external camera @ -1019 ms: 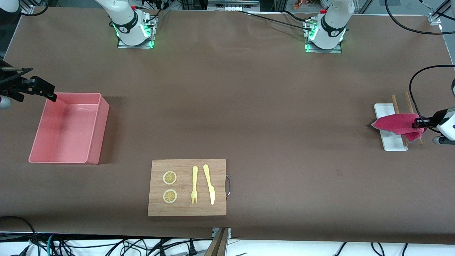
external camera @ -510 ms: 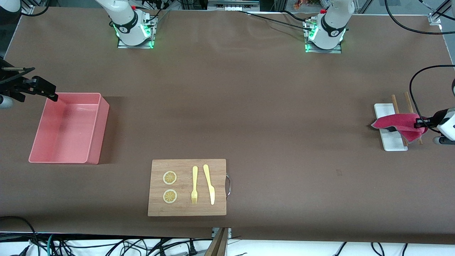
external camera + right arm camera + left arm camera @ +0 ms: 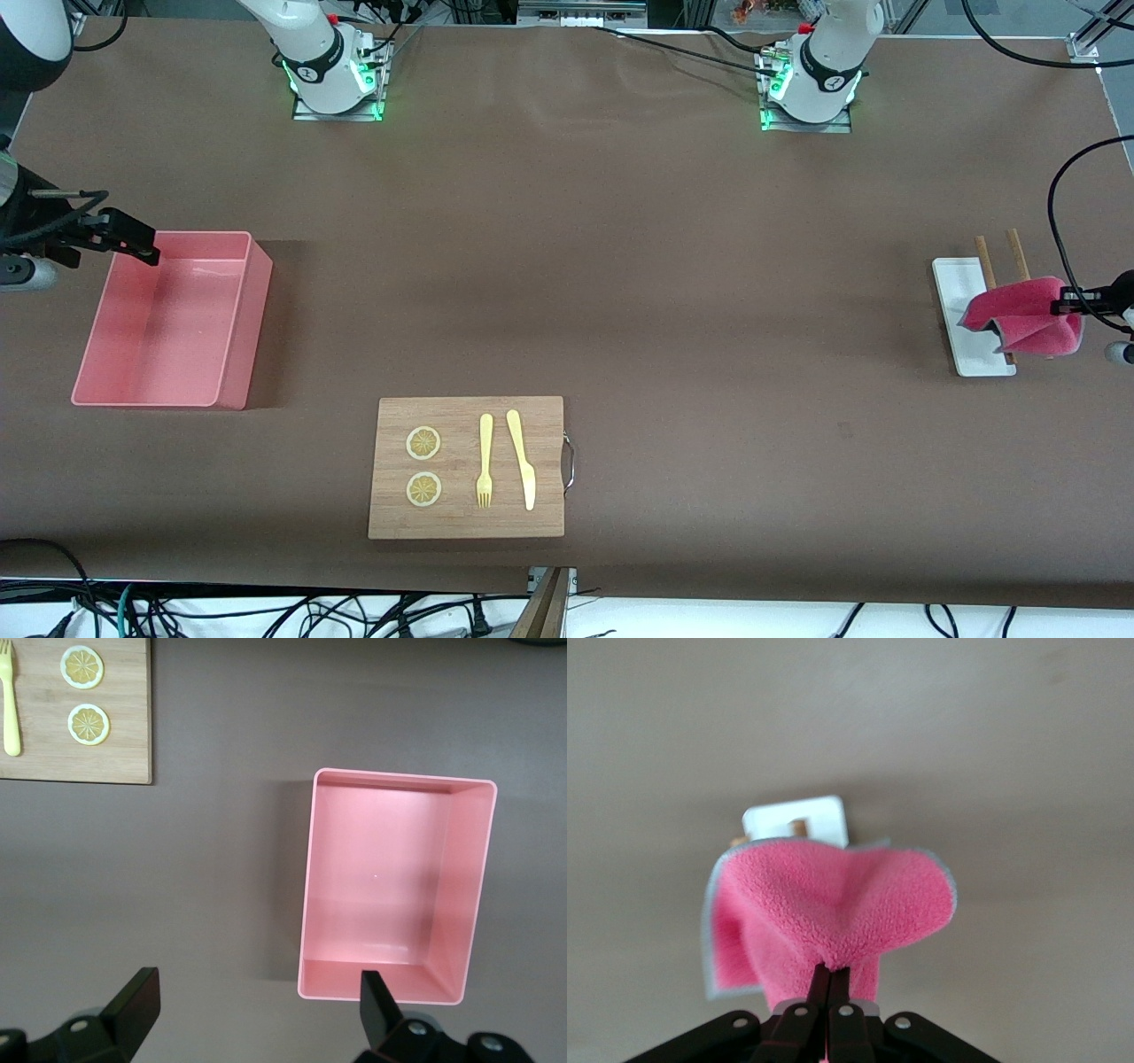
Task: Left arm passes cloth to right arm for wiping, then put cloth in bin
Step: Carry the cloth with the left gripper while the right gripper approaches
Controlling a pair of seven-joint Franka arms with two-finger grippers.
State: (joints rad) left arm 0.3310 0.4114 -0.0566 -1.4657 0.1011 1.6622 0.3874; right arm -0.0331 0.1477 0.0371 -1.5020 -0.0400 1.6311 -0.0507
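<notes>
Cloth: we are seeing the cloth (image 3: 1025,316) hanging in the air, bunched at one edge, drooping over the white tray (image 3: 959,306) at the left arm's end of the bench (image 3: 620,266).
Left gripper: the left gripper (image 3: 827,980) is pinching the cloth's gathered fold, jaws pressed tight together on it.
Rods: two wooden rods (image 3: 982,254) are lying alongside the tray, partly covered from our view by the cloth.
Bin: the bin (image 3: 240,330) is sitting at the right arm's end of the bench, well apart from the cloth.
Right gripper: the right gripper (image 3: 252,1001) is hovering by the bin's rim, jaws standing wide, holding nothing.
Cutting board: a wooden cutting board (image 3: 466,523) is lying nearer the front camera, carrying two lemon slices (image 3: 423,443), a yellow fork (image 3: 485,461) and a yellow knife (image 3: 521,458).
</notes>
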